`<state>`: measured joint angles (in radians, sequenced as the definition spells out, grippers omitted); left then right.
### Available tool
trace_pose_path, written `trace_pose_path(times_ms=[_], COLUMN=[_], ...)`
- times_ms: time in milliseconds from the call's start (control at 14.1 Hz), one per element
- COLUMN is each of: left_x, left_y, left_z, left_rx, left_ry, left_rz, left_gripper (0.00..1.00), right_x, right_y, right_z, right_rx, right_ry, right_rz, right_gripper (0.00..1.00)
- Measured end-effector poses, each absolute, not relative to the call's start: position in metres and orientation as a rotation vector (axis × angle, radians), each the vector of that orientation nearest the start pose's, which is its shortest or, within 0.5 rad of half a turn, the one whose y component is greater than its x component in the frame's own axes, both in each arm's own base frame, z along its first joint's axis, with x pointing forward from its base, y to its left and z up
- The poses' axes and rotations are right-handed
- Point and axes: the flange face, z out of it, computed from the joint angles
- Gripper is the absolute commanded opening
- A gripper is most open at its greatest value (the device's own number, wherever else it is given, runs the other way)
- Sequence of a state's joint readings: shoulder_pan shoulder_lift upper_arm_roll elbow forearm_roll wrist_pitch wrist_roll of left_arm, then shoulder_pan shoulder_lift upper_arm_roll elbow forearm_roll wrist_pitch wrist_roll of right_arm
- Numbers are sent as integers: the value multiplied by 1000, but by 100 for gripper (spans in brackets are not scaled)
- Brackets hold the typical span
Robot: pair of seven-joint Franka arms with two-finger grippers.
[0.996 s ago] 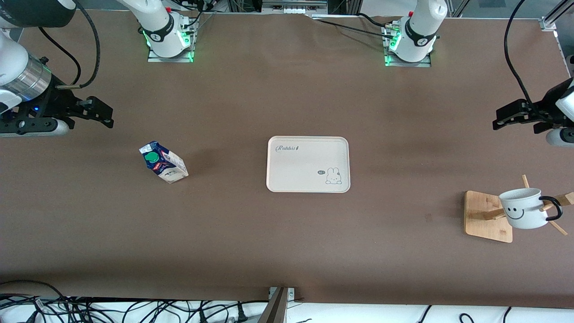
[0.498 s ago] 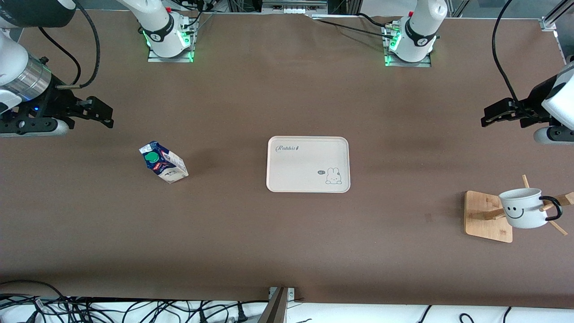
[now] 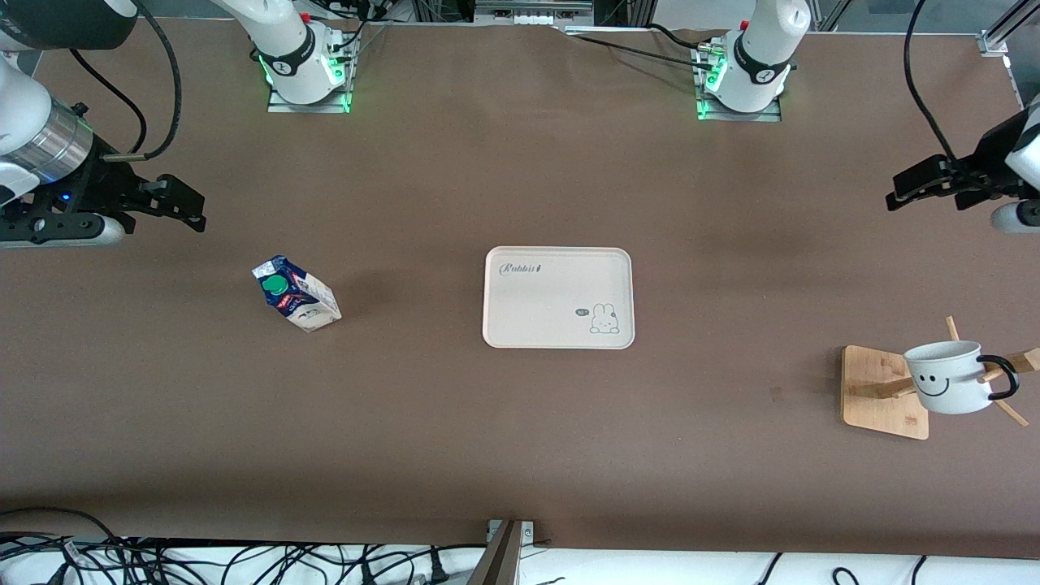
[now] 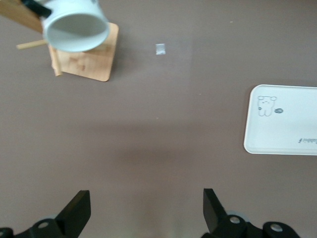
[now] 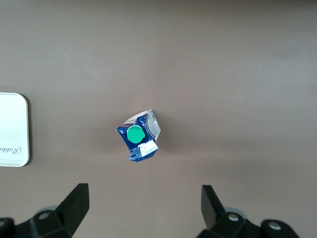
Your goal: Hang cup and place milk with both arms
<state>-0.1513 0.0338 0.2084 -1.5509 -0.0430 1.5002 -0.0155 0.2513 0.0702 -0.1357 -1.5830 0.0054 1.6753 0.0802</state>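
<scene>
Two grippers we see, both raised over the brown table [image 3: 455, 162] and both holding nothing. Our left gripper [image 3: 914, 187] hangs over the bare cloth at the left arm's end of the table; in the left wrist view its fingers [image 4: 77, 210] stand wide apart with only table between them. Our right gripper [image 3: 183, 207] hangs over the right arm's end, and its fingers [image 5: 74, 203] are spread as widely, also with nothing between them.

Under the right gripper's reach, the milk carton [image 3: 295, 294] stands upright on the table, its green screw cap [image 5: 134, 134] on the dark blue top. It is well apart from the white tray [image 3: 557, 298], which lies in the middle of the table with a small rabbit drawing [image 3: 603, 318] in one corner.

Near the left arm's end, nearer to the front camera than the tray, stands a wooden cup rack [image 3: 881, 394]. On one of its pegs hangs the white cup [image 3: 946, 376] by its black handle [image 3: 1003, 375], tilted on its side, the smiley face turned to the front camera.
</scene>
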Motion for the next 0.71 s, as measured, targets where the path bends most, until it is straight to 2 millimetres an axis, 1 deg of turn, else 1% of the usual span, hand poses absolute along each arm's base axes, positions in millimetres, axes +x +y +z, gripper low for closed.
trace_pose_path(times_ms=[71, 213, 569, 711], left_x=[555, 554, 555, 555], left_y=[30, 32, 25, 22], left_z=[609, 609, 608, 608], left_rx=[-3164, -3159, -3108, -3109], left_ry=[-124, -126, -86, -17], left_rz=[134, 133, 130, 128], left_gripper=[100, 100, 100, 100], right_x=[580, 580, 580, 580], right_y=[70, 70, 70, 70], right_z=[588, 588, 588, 588], right_rx=[-3143, -3143, -3143, -3143], right_ry=[-55, -55, -55, -55], right_rz=[-36, -36, -34, -34], right_gripper=[100, 100, 100, 100])
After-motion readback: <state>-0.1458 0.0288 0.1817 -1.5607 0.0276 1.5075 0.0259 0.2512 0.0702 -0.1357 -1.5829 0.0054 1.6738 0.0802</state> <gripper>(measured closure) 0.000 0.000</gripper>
